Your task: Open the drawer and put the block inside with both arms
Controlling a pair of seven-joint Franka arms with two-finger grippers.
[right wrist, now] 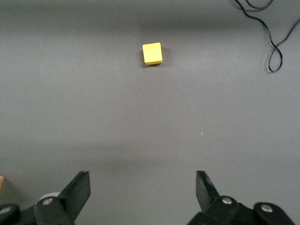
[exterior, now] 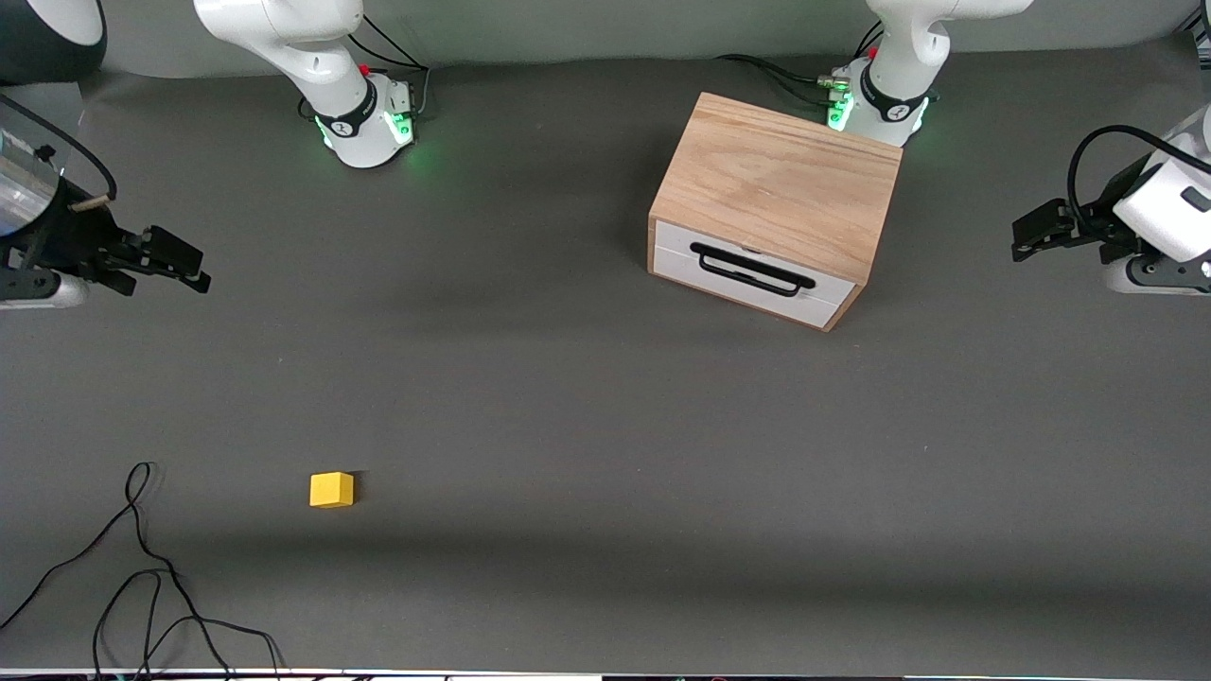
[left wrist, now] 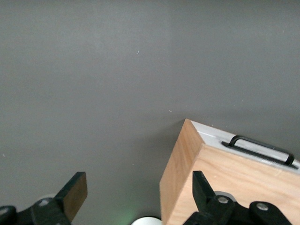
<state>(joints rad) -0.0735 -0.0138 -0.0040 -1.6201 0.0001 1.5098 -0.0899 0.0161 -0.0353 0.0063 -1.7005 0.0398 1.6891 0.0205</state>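
Note:
The light oak box point(exterior: 778, 180) stands on the table near the left arm's base, and its drawer point(exterior: 757, 274) with white front and black bar handle point(exterior: 752, 270) is shut. The box also shows in the left wrist view point(left wrist: 234, 183). The small yellow block point(exterior: 331, 489) lies on the table toward the right arm's end, nearer the front camera; it also shows in the right wrist view point(right wrist: 152, 53). My left gripper point(exterior: 1024, 236) point(left wrist: 138, 182) is open and empty, up beside the box at the left arm's end. My right gripper point(exterior: 194, 268) point(right wrist: 143, 177) is open and empty, up at the right arm's end.
A loose black cable point(exterior: 142, 567) lies on the dark grey table point(exterior: 587, 426) near the front edge at the right arm's end, close to the block; it also shows in the right wrist view point(right wrist: 273, 44).

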